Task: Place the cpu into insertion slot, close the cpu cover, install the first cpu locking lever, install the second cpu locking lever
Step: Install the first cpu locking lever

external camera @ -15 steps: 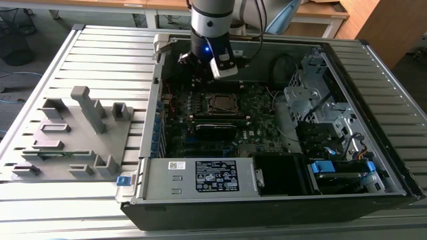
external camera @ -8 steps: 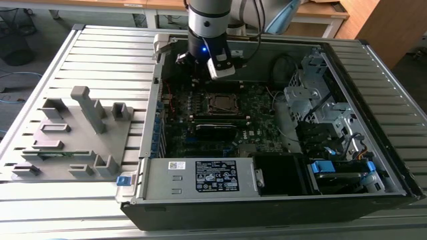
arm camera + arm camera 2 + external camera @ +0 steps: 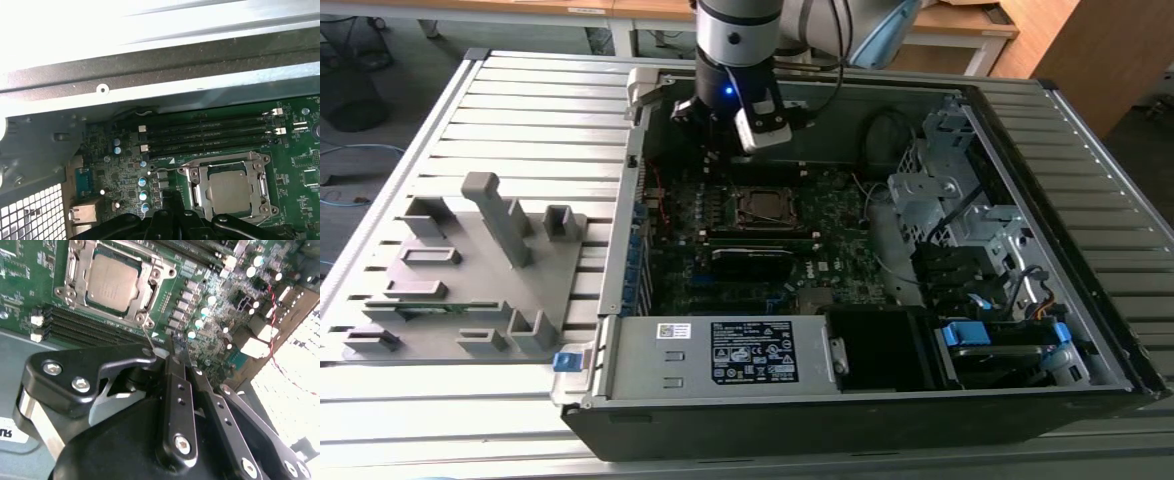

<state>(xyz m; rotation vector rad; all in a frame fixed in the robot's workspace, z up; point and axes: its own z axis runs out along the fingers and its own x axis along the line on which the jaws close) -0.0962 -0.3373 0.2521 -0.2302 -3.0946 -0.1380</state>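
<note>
- Brownish-grey metal cpu (image 3: 111,282): seated flat in the insertion slot (image 3: 742,210); likely light, stiff and fragile, so handle by the edges only.
- Silvery cpu cover (image 3: 150,290): lying down around the cpu; thin, hinged plate.
- Locking lever (image 3: 148,336): thin, springy-looking wire beside the slot; best taken at its free end.
- Gripper (image 3: 173,349): jaws seem together, tips by the lever's end; hold on it unclear.
- Capacitors (image 3: 200,322) and memory slots (image 3: 200,132): crowd close.

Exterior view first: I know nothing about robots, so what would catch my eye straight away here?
Probably the open computer case lying on a slatted metal table, with the robot arm reaching down into it. In the second wrist view the cpu sits framed by the silvery cpu cover, with the black gripper poised just beside it. On the exterior view's left lies a grey moulded tray.
</note>
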